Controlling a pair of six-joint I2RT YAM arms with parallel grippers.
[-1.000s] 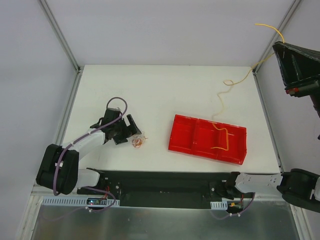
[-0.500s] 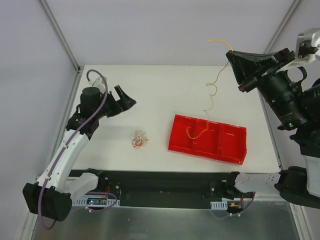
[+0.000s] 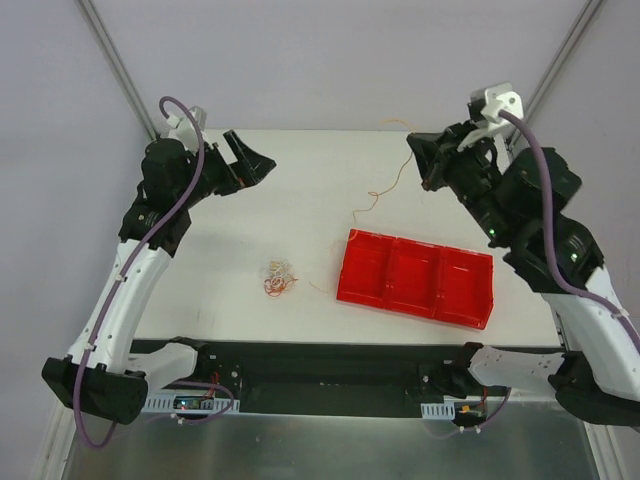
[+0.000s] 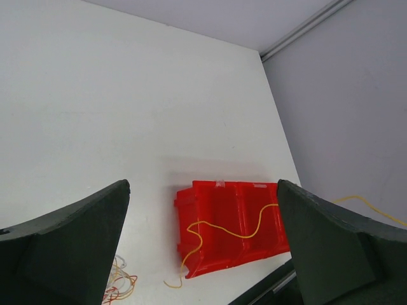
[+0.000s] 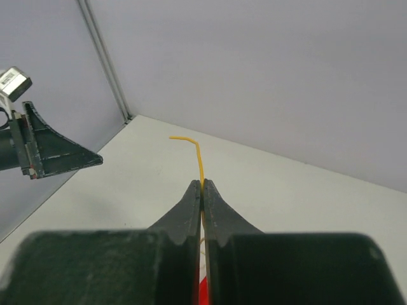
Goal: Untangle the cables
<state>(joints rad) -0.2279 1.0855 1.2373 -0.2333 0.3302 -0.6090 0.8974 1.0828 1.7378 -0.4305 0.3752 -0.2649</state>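
White table top (image 3: 300, 190), matte, fills middle of top view. Pale grey-lilac panels close on three sides: left wall (image 3: 60, 150), back wall (image 3: 330, 60), right wall (image 3: 612, 60). Aluminium left post (image 3: 120, 70) and right post (image 3: 565, 40) rise at back corners. Black strip (image 3: 330, 360) along near table edge; white slotted duct (image 3: 130, 402) and brushed metal sheet (image 3: 320, 450) below it. Light soft, even; shadows faint.

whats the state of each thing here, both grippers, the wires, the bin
left gripper: open, empty, raised above the table
right gripper: shut on the yellow wire
yellow wire: single strand, hanging from the right gripper, crossing the red bin
wire tangle: bunched, on the table, untouched
red bin: upright, open top, no other contents
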